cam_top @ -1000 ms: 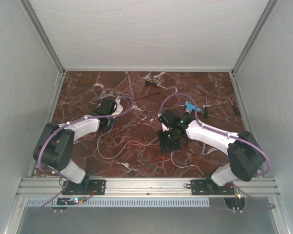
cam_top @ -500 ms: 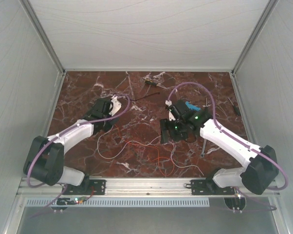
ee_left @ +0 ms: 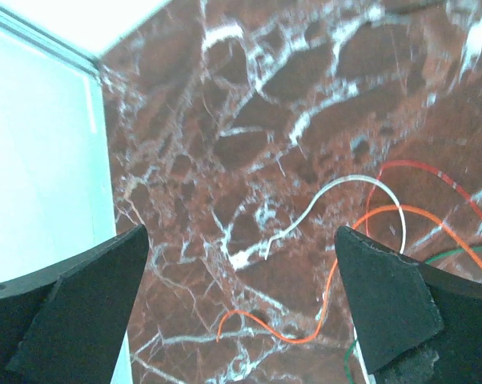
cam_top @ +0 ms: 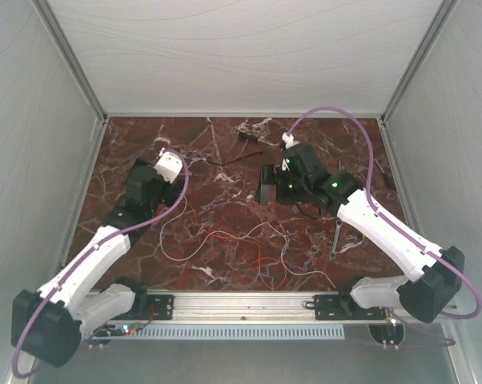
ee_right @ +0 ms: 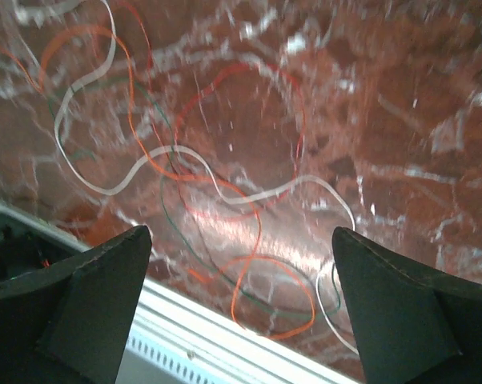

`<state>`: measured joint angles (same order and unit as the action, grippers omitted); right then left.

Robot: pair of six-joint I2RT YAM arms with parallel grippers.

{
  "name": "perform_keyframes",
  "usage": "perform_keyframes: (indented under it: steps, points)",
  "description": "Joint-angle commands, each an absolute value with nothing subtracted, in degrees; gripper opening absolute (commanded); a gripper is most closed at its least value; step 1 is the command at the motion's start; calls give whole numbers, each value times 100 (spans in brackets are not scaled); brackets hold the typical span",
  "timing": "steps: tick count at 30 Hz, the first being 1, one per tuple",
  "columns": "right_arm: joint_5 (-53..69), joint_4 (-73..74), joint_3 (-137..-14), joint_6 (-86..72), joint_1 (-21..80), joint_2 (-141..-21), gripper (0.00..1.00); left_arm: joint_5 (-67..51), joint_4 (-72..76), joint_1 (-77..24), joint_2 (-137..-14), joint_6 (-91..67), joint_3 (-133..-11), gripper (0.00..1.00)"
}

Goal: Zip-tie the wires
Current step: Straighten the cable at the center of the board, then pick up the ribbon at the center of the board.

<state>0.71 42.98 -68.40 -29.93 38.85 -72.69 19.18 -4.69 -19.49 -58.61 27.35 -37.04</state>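
left claw point(ee_left: 239, 240): black fingers spread as wide as they go, nothing between them. It hangs over the far left of the table, close to the white side wall.
right claw point(ee_right: 241, 240): black fingers spread wide, also empty. It hangs over the far centre.
change, left: the fingers have finished opening, and the claw has lifted and turned, staying over nearly the same far-left spot.
change, right: the fingers have gone from half-closed to wide. The claw has lifted off the near-centre patch and drawn back to the far side.
wires point(ee_right: 217, 190): thin, thread-like orange-red, white and pale strands with a dark green one among them. They lie in loose loops on the near-centre table, between the two arms and touching neither claw.
thin black strip point(cam_top: 229, 162): lies on the far side, just left of the right claw and well apart from the tangle.
slim silvery tool point(cam_top: 335, 240): lies on the right, beside the right arm.
red-brown marble table point(cam_top: 129, 144): white-veined top that carries everything listed.
reading: both claws have let go and backed off, and the strands are unbundled. I see no tie round them, so the tying is not yet done.
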Motion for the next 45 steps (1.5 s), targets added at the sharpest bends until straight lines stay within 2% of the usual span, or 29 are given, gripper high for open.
perform_keyframes:
  steps: [1, 6, 9, 10, 14, 16, 21, 26, 29, 35, 38, 45]
  points:
    - [-854, 3476, -7348, -3414, 3859, -7363, 98, 1811, 569, -1938, -5153, 2417, -3537, 100]
    - [-1510, 3231, -7941, -3219, 3758, -7687, 98, 1998, 1284, -1931, -4431, 1891, -3228, 100]
    - [-1703, 2467, -7618, -3194, 3358, -7683, 98, 2150, 1424, -1933, -4200, 1545, -3239, 100]
    - [-1324, 2186, -7445, -3375, 3045, -7672, 98, 2277, 1483, -1926, -4137, 1380, -3250, 100]
    - [1735, 578, -6520, -4605, 1561, -7884, 98, 2467, 1648, -1929, -3799, 1018, -3247, 100]
    - [2259, -329, -6163, -5143, 1402, -8138, 98, 2337, 1811, -1930, -3627, 1054, -3134, 100]
    - [1330, 1082, -7371, -5658, 1731, -9387, 98, 2227, 1779, -1927, -3546, 1100, -3101, 100]
    - [290, 1869, -8624, -6112, 2191, -10494, 98, 2091, 1612, -1925, -3601, 1088, -3182, 100]
    - [-600, 2681, -9572, -6471, 2529, -11200, 98, 2047, 1602, -1925, -3592, 1099, -3165, 99]
    - [-1562, 4334, -11771, -6959, 2889, -12717, 97, 1966, 1521, -1925, -3636, 1098, -3199, 100]
    - [-1852, 4684, -12498, -7079, 2987, -13297, 94, 1881, 1472, -1925, -3657, 1082, -3223, 100]
    - [-2092, 4454, -12990, -7072, 3076, -14085, 80, 1728, 1385, -1927, -3709, 1076, -3252, 100]
